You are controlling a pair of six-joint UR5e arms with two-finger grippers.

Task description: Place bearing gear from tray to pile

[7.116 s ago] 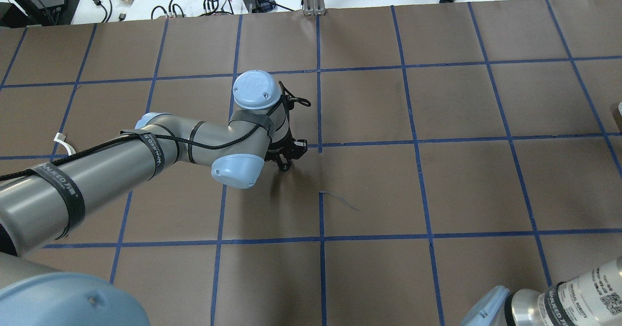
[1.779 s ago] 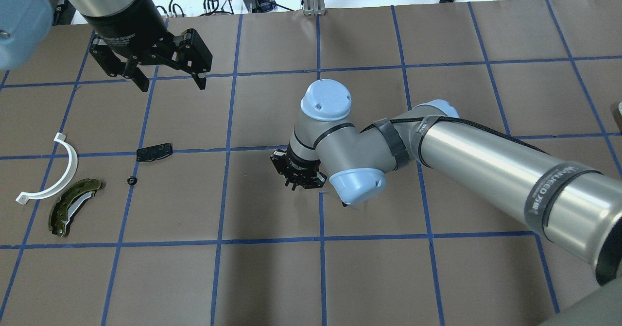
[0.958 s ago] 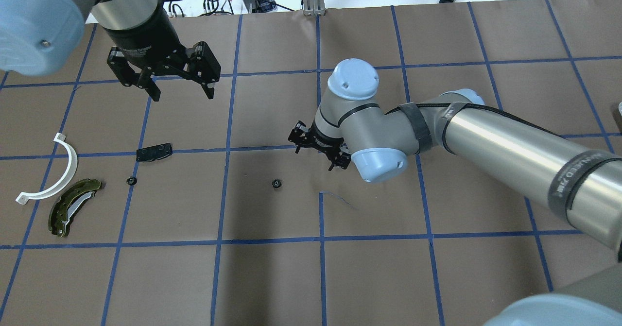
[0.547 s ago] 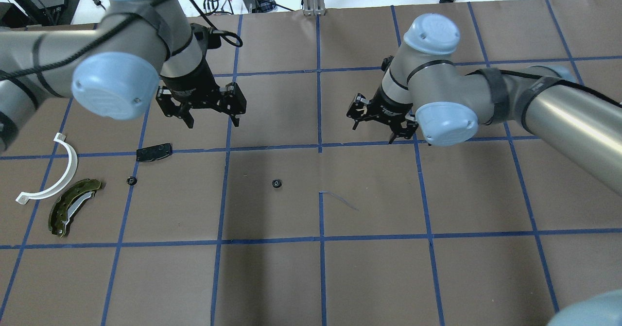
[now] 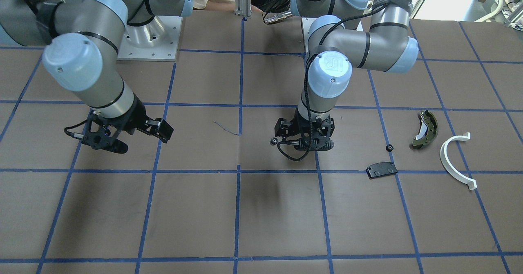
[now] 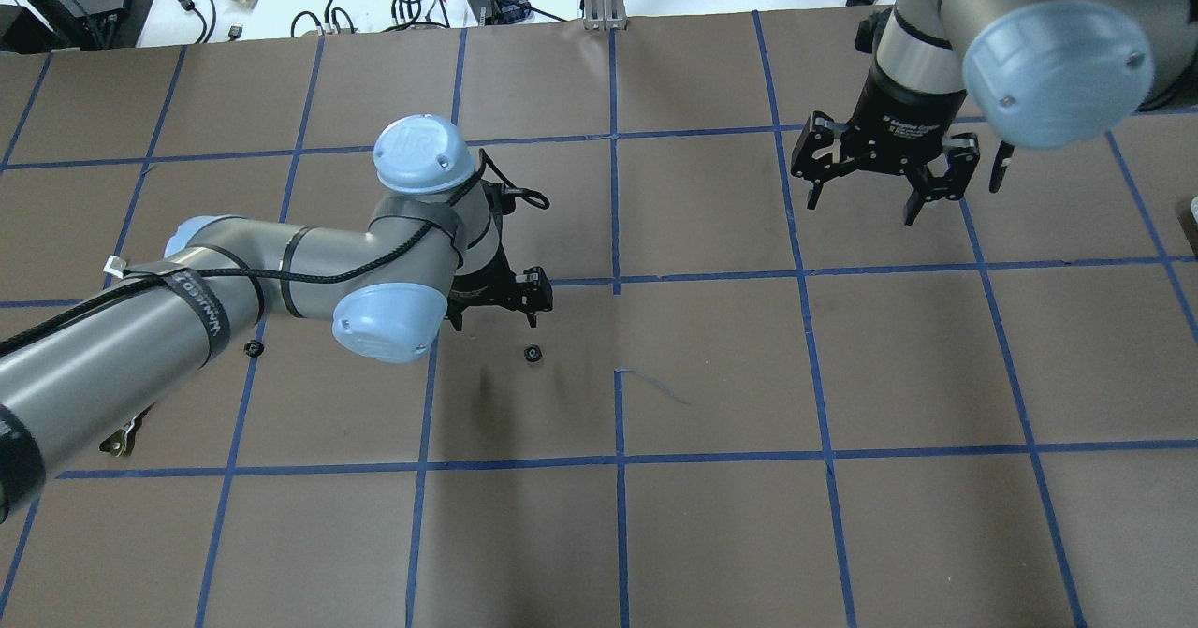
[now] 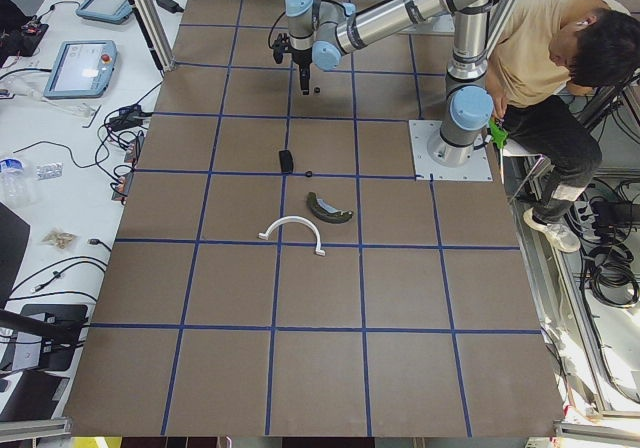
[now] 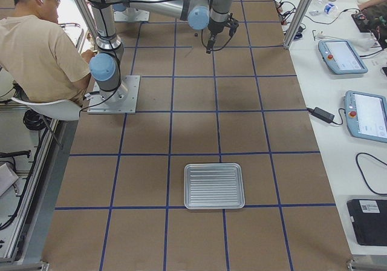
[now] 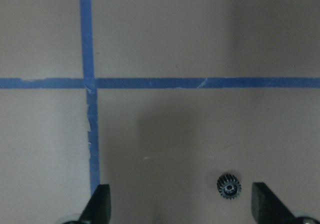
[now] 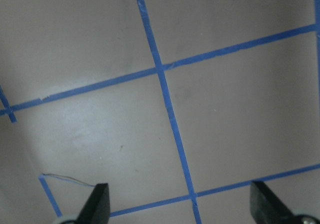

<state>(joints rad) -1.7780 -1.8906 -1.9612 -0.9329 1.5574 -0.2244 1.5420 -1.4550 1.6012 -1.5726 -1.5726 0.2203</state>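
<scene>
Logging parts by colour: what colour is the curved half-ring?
The half-ring is white, clearest in the front-facing view.

Only the left tool [image 9: 181, 206] hangs near the bearing gear [image 9: 229, 186], the pile [image 5: 425, 129] well apart.

gear [image 6: 533, 354] on the counter [image 6: 711, 534] near centre, under the left pincer [image 9: 178, 199], off toward one finger. pile on the robot's left: second gear [image 5: 390, 147], pad [image 5: 381, 170] just beside it, shoe [image 5: 425, 129] and ring [image 5: 455, 159] further out. tray [image 8: 214, 186] at the right end, well apart. right pincer [image 6: 861, 211] over the right half, far side.
</scene>
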